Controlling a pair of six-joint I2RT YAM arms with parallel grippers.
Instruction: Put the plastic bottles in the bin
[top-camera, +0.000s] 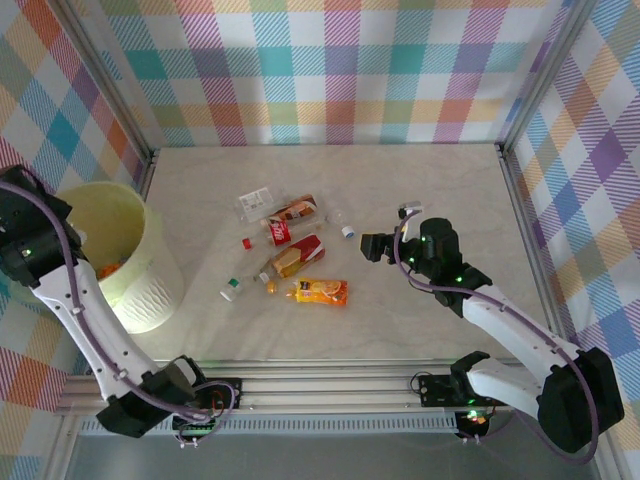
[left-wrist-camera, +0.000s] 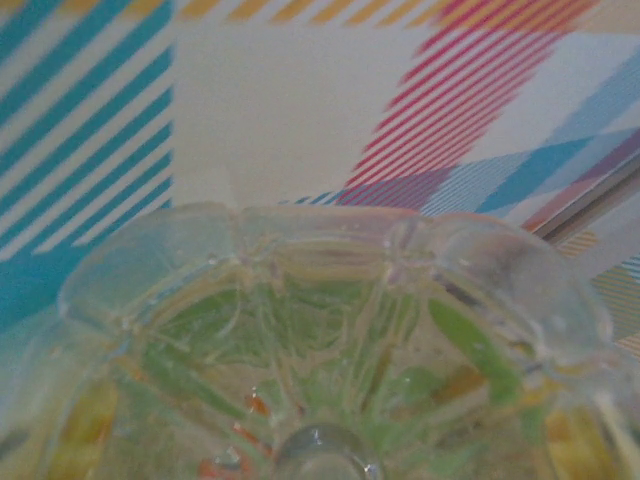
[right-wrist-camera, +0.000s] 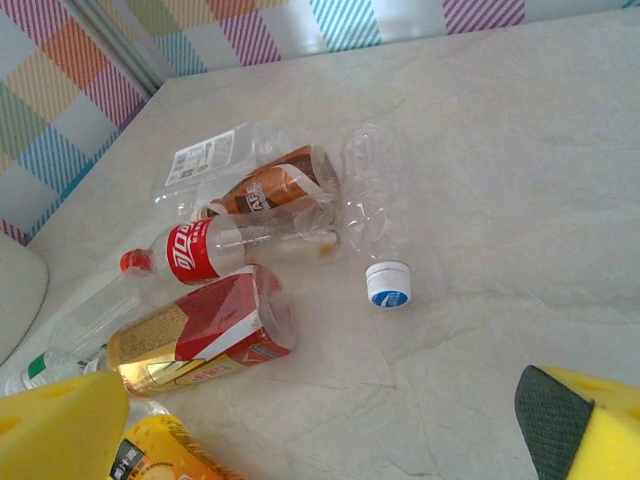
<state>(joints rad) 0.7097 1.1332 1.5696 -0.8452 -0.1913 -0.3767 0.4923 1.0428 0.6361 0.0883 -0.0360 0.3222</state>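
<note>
Pressing against the left wrist lens, a clear bottle is hiding the fingers, so the grip is being judged, not seen: the bottle is hanging in the air, evidently clamped. From above, the left gripper is hovering at the far-left rim of the bin; releasing off-centre risks a bounce outside. At the right wrist, the right gripper is standing spread wide, empty, near the plastic bottles on the table; a skewed descent risks rolling them apart.
</note>
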